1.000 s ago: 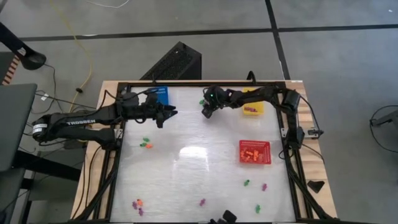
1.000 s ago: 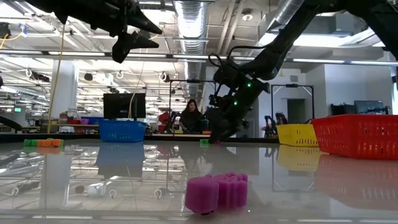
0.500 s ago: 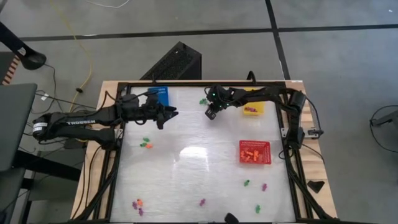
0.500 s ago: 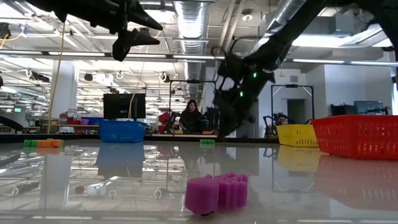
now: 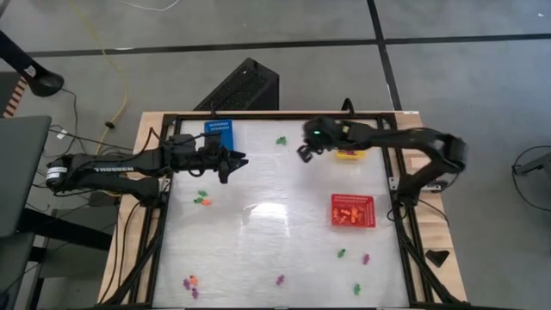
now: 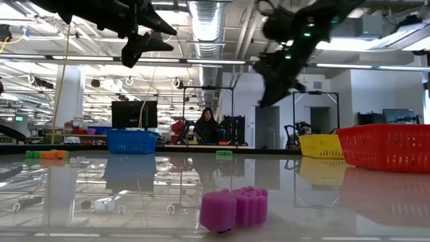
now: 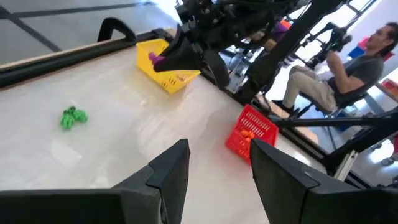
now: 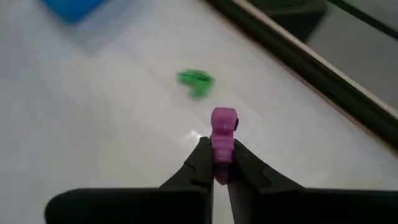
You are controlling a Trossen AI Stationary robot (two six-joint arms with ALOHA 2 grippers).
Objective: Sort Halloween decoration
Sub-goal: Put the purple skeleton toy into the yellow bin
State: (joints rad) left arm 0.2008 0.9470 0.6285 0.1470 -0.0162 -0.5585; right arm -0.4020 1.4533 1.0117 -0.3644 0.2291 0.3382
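Observation:
My right gripper [image 5: 306, 151] hangs above the table's far middle, just left of the yellow basket [image 5: 349, 153], shut on a purple decoration piece [image 8: 222, 127]. A green piece [image 8: 196, 81] lies on the table below and beyond it. My left gripper [image 5: 232, 162] hovers open with nothing between its fingers near the blue basket [image 5: 219, 132]. The red basket [image 5: 353, 210] stands at the right and holds orange pieces. More small pieces lie on the table at the left [image 5: 202, 199] and along the near edge [image 5: 280, 279]. My right gripper pinches the purple piece between its two fingertips [image 8: 202, 155], holding its lower end [image 8: 222, 152]. The fingers slant downward, and the piece sticks out past their free ends. It is lifted clear of the table.
A black frame rail [image 5: 258, 114] runs along the table's far edge. A purple piece [image 6: 235, 205] lies close to the low camera. Green and orange pieces [image 6: 46, 154] sit at the left. A person [image 7: 348, 68] sits beyond the table.
My right gripper has risen from the table near the green piece and swung toward the right, toward the yellow basket; it now carries the purple piece clear of the table. The green piece has stayed where it was.

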